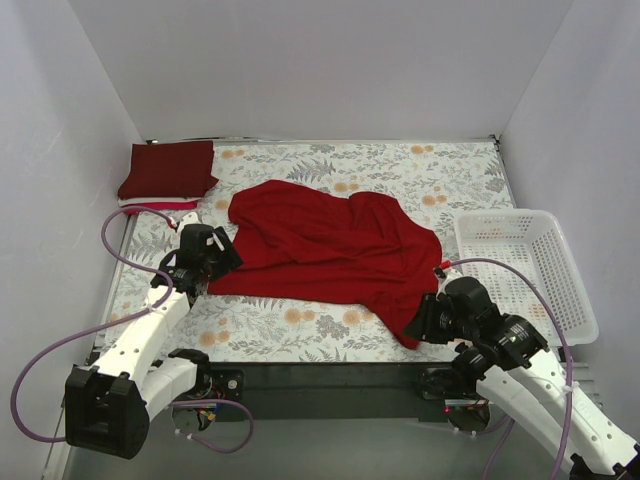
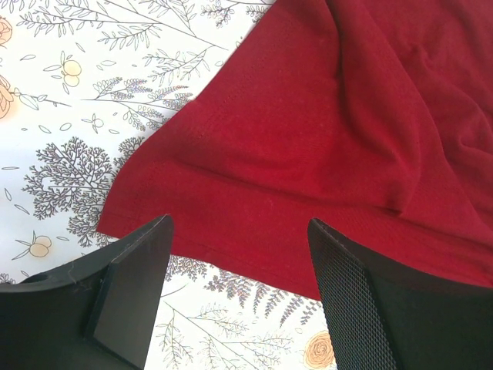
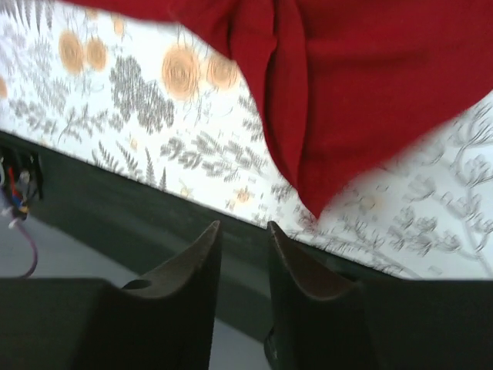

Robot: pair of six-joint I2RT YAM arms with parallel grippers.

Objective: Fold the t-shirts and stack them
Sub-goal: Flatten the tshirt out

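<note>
I have the bright red t-shirt lying crumpled and unfolded across the middle of the floral tablecloth. Its near right corner trails down towards the front edge of the table.

My left gripper sits at the shirt's left side. Its jaws are spread wide and hold nothing. In the left wrist view the hem runs between the two black fingers, but I cannot tell whether they touch the cloth.

My right gripper is at the near right, just beside the pointed corner of the shirt. Its fingers are drawn almost together with only a thin gap between them. They grip nothing, and the corner lies beyond their tips.

At the far left corner a dark maroon t-shirt lies folded on top of a thin stack. A pinkish-red edge of that stack peeks out beneath it. The white lattice basket stands at the right side of the table, apart from the red shirt.
</note>
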